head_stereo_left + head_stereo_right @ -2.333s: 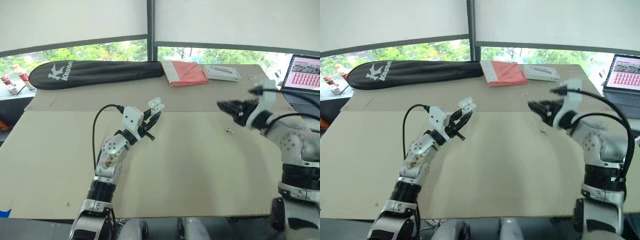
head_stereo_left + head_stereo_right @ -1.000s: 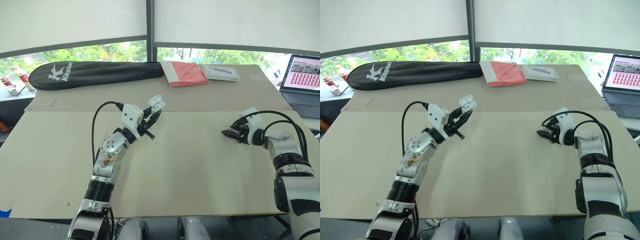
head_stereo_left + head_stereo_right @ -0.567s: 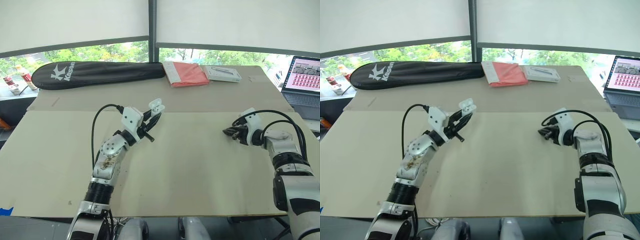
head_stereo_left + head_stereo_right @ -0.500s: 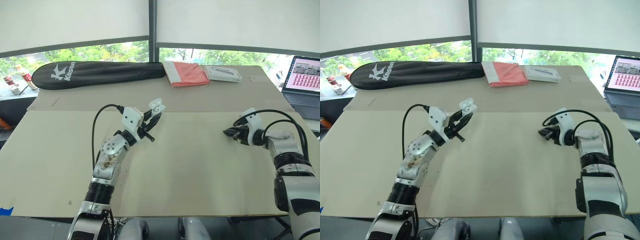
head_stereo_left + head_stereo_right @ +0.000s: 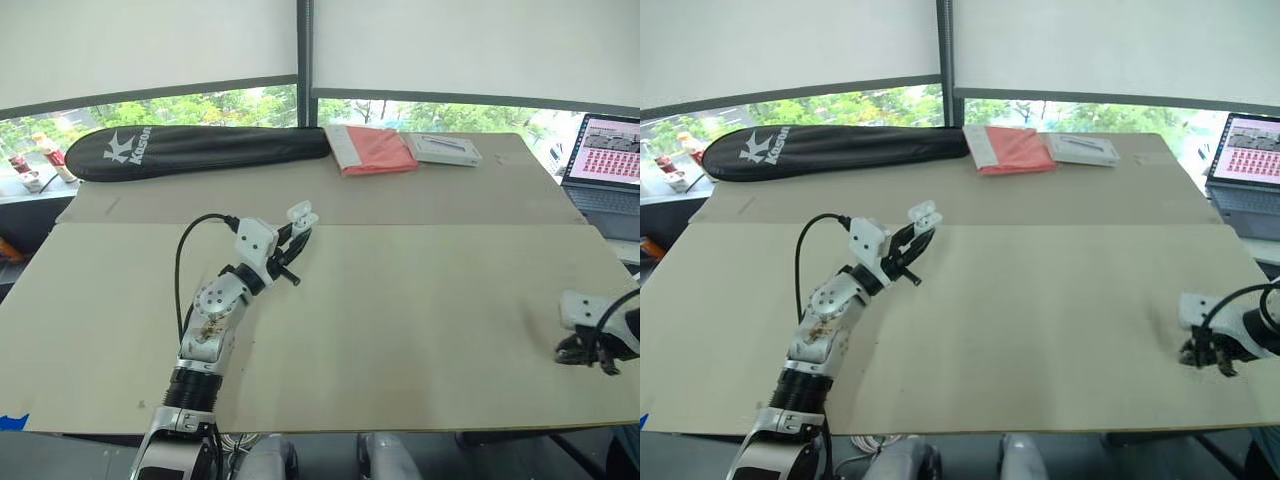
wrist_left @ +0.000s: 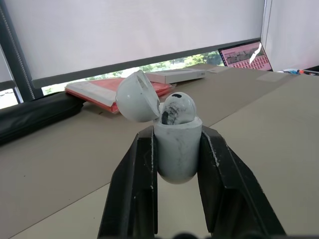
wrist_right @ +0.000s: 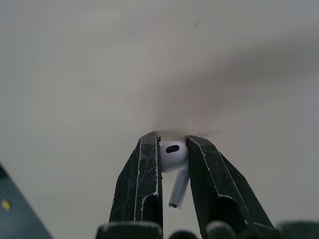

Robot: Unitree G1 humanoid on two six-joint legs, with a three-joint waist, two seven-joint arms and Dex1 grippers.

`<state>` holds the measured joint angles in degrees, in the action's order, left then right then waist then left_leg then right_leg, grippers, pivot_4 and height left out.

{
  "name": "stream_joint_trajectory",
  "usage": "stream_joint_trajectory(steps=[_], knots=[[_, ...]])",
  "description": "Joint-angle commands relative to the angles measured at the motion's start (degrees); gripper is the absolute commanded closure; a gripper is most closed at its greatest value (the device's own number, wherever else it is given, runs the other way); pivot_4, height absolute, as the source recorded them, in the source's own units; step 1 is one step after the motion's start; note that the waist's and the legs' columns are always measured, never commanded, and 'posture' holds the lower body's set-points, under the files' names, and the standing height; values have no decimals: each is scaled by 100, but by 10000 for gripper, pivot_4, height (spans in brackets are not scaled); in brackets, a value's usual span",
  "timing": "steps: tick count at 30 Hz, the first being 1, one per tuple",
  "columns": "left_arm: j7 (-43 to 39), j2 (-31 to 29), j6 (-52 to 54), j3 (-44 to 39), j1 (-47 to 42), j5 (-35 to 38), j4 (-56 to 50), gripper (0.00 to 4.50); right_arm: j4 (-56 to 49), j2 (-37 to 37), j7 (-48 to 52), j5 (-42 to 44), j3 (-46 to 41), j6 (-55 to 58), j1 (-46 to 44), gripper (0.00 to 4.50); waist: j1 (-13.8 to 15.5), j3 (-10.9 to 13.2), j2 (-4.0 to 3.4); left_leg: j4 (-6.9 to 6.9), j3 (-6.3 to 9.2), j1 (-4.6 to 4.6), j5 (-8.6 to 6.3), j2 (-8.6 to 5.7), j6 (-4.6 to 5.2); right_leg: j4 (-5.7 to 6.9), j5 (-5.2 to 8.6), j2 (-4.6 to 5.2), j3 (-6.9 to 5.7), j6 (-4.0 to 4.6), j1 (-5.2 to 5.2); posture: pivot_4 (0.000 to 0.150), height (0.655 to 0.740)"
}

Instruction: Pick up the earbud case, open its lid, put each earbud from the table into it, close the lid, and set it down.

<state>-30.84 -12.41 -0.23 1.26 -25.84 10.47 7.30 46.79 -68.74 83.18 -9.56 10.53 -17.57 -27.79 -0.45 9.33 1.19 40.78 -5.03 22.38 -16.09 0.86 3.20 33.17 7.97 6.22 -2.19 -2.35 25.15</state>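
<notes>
Head views: left gripper [image 5: 292, 231], raised above the table [image 5: 420, 300], clamps the earbud case [image 5: 300, 213]. Right gripper [image 5: 580, 351] sits low near the table's right front edge.

Left wrist: case lid [image 6: 138, 96] open, first earbud [image 6: 178, 108] seated inside. Case likely light and slippery, best held by its sides.

Right wrist: fingers [image 7: 144, 174] pinch the second earbud [image 7: 173, 157]; tiny, probably easily dropped.

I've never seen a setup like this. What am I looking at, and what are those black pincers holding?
This is a two-armed humanoid robot at a tan table. The two wide pictures come from cameras in its head; the two close-ups from cameras on its wrists. Its left gripper holds a white earbud case, lid open, one earbud inside. Its right gripper pinches a second earbud near the table's right edge. At the far edge lie a black racket bag, a red folder and a white box; a laptop stands at right.
</notes>
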Motion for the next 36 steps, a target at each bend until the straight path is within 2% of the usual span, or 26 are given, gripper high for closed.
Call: stream_joint_trajectory(steps=[1,9,11,12,23,36], knots=[[61,7,-121,5,43,-26,-225,39308,522,-134,-461,-474,167,-742,-309,40954,-30,0,0,-4,0,-5,-1,-1,0,0,1,0,3,3,-3,1500,7400],[126,25,-18,35,246,-15,-490,39308,967,107,-449,-489,194,-917,-537,40954,-15,1,4,4,2,-4,-7,-1,10,-7,-6,12,7,14,-16,1500,7400],[126,18,2,31,239,-10,-495,39308,997,98,-443,-511,207,-945,-527,30285,-16,1,5,4,3,-6,-7,0,11,-7,-6,14,7,14,-17,1500,7400],[124,15,12,31,234,-9,-494,39308,1026,73,-469,-565,235,-995,-529,27352,-17,0,4,3,3,-7,-7,1,11,-7,-6,13,6,14,-17,1500,7400],[107,68,122,115,300,11,-606,39308,1119,-168,-315,-737,296,-1168,-426,27352,48,0,4,2,8,-7,-8,-1,12,-7,-4,15,2,12,-21,1500,7400],[113,31,227,127,464,20,-827,39308,1350,-224,-619,-1225,523,-1788,-643,27352,109,1,5,5,8,-8,-8,-3,13,-8,-4,17,2,13,-24,1500,7400]])
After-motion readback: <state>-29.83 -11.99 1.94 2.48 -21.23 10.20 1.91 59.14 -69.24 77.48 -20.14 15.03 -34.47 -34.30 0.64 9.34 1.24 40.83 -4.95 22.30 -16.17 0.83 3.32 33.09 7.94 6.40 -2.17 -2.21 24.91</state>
